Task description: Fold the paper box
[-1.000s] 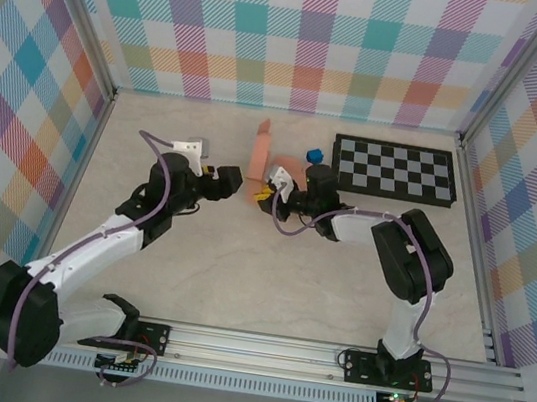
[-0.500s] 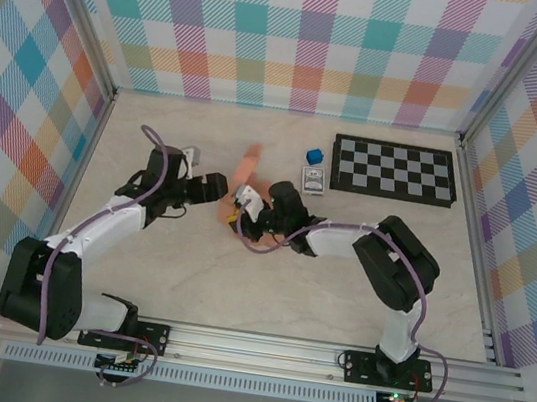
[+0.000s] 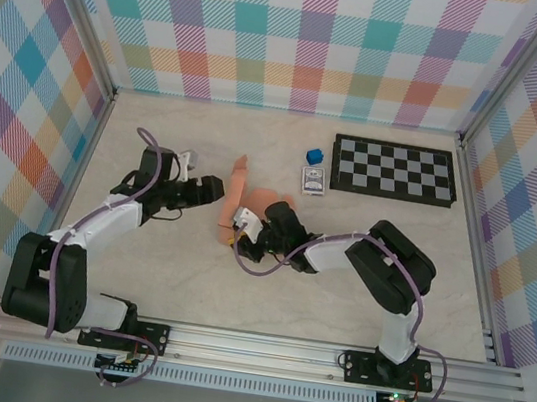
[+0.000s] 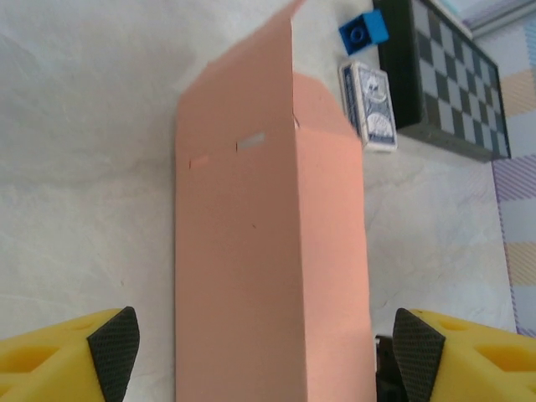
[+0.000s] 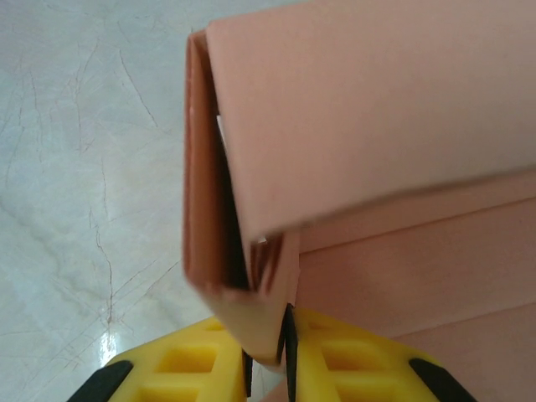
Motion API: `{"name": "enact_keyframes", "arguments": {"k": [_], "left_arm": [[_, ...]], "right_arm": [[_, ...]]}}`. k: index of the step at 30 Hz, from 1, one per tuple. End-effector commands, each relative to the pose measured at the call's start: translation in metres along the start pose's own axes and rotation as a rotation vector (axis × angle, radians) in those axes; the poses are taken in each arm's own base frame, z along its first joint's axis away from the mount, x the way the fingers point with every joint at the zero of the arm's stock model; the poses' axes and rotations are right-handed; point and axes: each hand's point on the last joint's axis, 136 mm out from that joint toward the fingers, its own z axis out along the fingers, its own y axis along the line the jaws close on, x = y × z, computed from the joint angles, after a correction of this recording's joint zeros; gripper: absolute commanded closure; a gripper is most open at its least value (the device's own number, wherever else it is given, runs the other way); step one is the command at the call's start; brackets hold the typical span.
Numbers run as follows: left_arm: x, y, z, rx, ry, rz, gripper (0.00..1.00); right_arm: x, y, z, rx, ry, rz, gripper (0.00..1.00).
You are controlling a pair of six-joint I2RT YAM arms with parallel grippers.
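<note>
- Your right gripper pinches only a thin edge of the paper box, lying left of the chessboard; a tug could slip it free.
- Your left gripper is wide open beside it, not yet around it; closing hard may crush the walls.

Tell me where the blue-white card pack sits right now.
In the top view the card pack lies beside the left edge of the checkerboard, just nearer the arms than the blue cube.
</note>
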Motion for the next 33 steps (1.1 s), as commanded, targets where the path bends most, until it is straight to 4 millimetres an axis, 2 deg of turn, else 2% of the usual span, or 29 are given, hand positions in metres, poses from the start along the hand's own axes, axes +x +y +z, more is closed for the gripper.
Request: {"name": "enact_keyframes", "arguments": {"k": [1,8,17,22,27,33], "left_arm": [[0.017,-0.006,0.003,0.05,0.054,0.052,0.18],[0.036,0.0,0.01,0.036,0.114,0.096,0.19],[0.047,0.012,0.022,-0.041,0.207,0.15,0.28],[0.05,0.011,0.025,-0.029,0.226,0.145,0.34],[0.055,0.01,0.024,-0.016,0.235,0.135,0.36],[0.058,0.007,0.026,0.006,0.252,0.117,0.37]], "right_arm": [[-0.003,0.001,0.009,-0.036,0.006,-0.05,0.81],[-0.005,0.002,0.013,-0.06,-0.012,-0.047,0.81],[-0.008,0.008,0.013,-0.098,-0.035,-0.054,0.81],[-0.014,0.008,0.009,-0.133,-0.072,-0.065,0.75],[-0.022,0.001,0.006,-0.15,-0.111,-0.077,0.7],[-0.029,0.004,0.006,-0.206,-0.146,-0.067,0.66]]}}
